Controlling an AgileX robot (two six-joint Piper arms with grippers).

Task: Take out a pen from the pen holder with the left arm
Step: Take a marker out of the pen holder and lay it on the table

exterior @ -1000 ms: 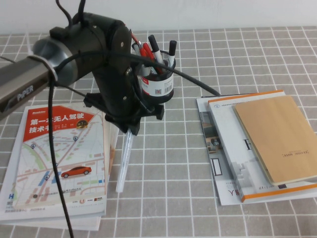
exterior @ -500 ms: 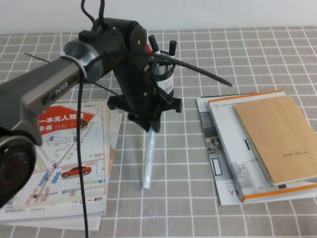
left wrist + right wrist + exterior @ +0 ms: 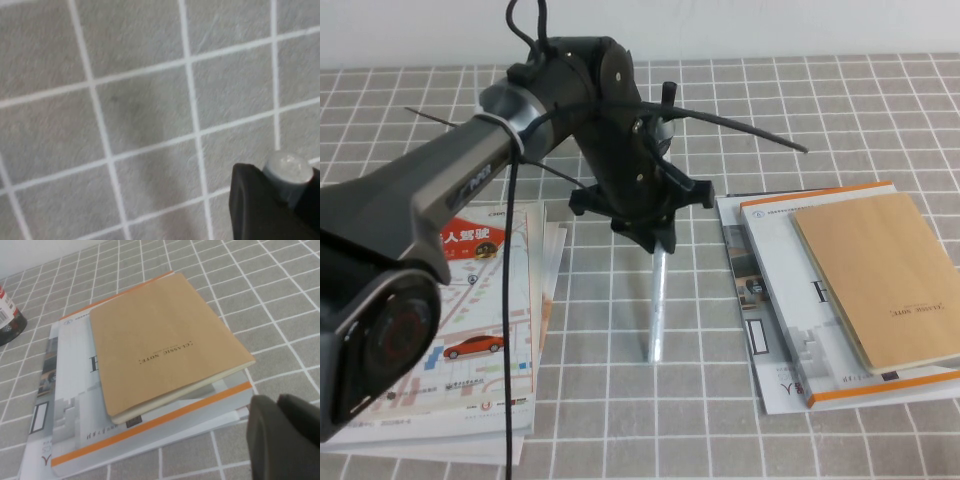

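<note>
On my right, a brown kraft-paper notebook (image 3: pixel 880 280) lies on top of a white book with orange edges (image 3: pixel 775 300), which itself sits on a thin white magazine (image 3: pixel 733 255). On my left rests a stack of booklets with a red-banner street-map cover (image 3: pixel 470 330), all on the grey tiled worktop (image 3: pixel 620 420).

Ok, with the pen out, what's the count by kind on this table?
Pen holder: 1, mostly behind the arm.
Pens: more than 2, one pen held by the left gripper above the tiles, one black cap showing at the holder.
Printed stacks: 2, left stack and right stack.
Total: more than 5; right gripper hovers beside the right stack.
</note>
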